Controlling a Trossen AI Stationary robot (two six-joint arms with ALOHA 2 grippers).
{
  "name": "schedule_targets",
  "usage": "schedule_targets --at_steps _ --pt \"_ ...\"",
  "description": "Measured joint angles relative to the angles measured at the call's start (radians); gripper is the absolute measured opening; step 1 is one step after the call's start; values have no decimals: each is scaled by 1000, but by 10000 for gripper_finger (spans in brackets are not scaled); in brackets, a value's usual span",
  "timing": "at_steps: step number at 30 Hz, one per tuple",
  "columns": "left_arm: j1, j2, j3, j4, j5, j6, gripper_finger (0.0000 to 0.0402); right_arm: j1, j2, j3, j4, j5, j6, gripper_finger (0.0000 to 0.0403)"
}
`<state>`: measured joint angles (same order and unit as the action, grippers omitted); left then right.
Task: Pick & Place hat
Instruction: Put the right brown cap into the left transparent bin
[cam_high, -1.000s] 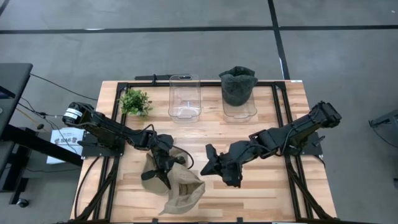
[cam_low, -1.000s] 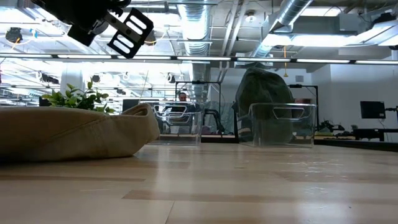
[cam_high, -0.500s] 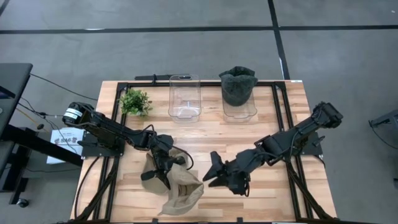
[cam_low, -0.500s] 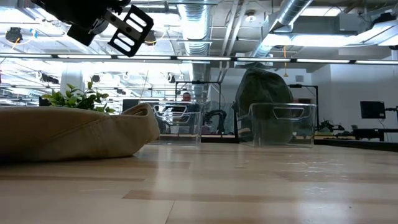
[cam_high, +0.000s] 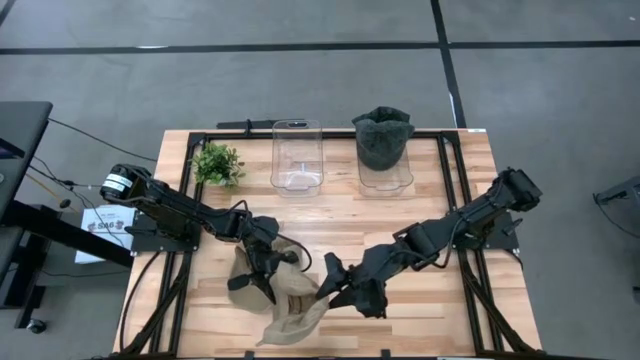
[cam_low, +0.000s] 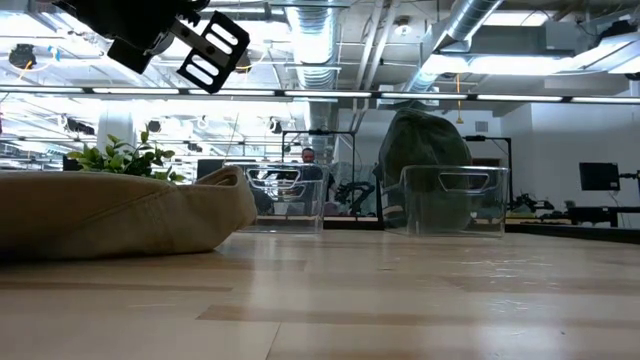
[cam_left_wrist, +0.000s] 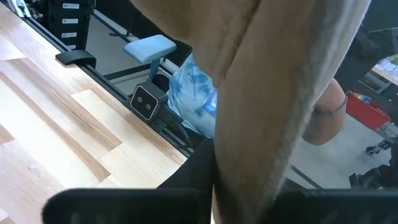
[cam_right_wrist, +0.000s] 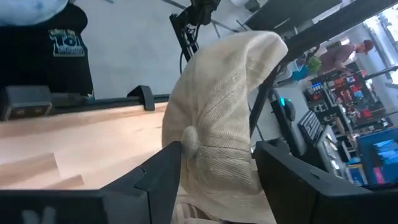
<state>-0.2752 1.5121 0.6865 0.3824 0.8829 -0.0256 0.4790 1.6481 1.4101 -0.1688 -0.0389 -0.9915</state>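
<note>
The tan hat (cam_high: 290, 305) lies at the table's near middle, its near part on the wood; in the low view it (cam_low: 120, 215) rests on the table at the left. My left gripper (cam_high: 262, 272) is shut on its far-left part. My right gripper (cam_high: 325, 288) is open at the hat's right side. In the right wrist view its two fingers (cam_right_wrist: 163, 174) stand on either side of the hat's crown (cam_right_wrist: 217, 112), whose top button (cam_right_wrist: 189, 140) faces them. Whether they touch the cloth cannot be told. My left gripper holds tan cloth of the hat (cam_left_wrist: 249, 180) pinched between its fingers, coming from the table's left and slanting down. The cloth rises in front of the wrist camera and hides the fingertips; which part or how many layers, I cannot tell. The hat's near part stays on the table.
At the far edge stand an empty clear bin (cam_high: 297, 158) and a second clear bin (cam_high: 385, 175) with a dark green hat (cam_high: 383, 138) in it. A small green plant (cam_high: 217, 163) is at the far left. A person in blue (cam_left_wrist: 196, 99) stands beyond the table.
My right gripper has opened and gone toward the table's near-left, a little down, up to the tan hat's right side. The hat and my left gripper have kept still.
</note>
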Motion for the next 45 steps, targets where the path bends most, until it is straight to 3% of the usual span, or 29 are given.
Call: schedule_targets --at_steps 6,12,20,25,31,45 --pt "0 0 0 0 0 -1 26 -4 9 -1 5 -15 -38 159" --pt "2 0 0 0 0 -1 26 -3 8 -1 -30 -16 -153 20" --pt "2 0 0 10 -2 9 26 -5 7 -1 -39 -16 -153 6" --pt "2 0 0 16 -125 17 34 -5 7 20 -57 -18 -150 4" --pt "2 0 0 16 -237 -6 78 -4 7 56 -92 -18 -150 2" --pt "6 -7 0 6 -298 -36 177 -4 -19 73 -256 -15 -30 1"
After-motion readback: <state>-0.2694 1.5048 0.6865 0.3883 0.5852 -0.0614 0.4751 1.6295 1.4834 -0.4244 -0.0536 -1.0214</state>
